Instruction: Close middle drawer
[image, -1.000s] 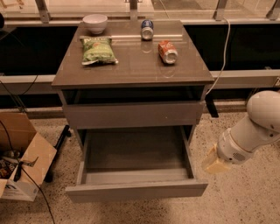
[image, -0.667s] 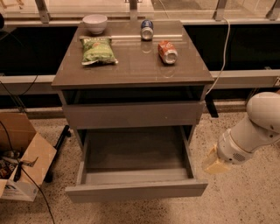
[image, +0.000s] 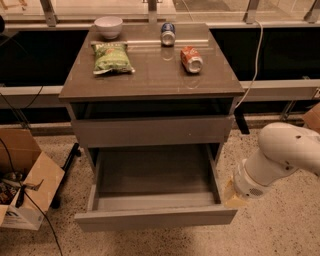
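Nothing done yet: finds middle drawer (image: 155, 180) wide open just beside end effector (image: 232, 197), the latter closed.

Middle drawer (image: 155, 218) stands open. Gripper (image: 233, 196) low on the right, just beside its near right corner. Bowl (image: 108, 26), chip bag (image: 112, 57), blue can (image: 168, 33), red can (image: 191, 59) on cabinet top (image: 155, 82).

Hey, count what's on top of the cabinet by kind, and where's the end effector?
Cans: 2 (blue can, orange can)
Bowls: 1 (white bowl)
Snack bags: 1 (green bag)
Total: 4
End effector: low beside the open middle drawer, at its right front corner.
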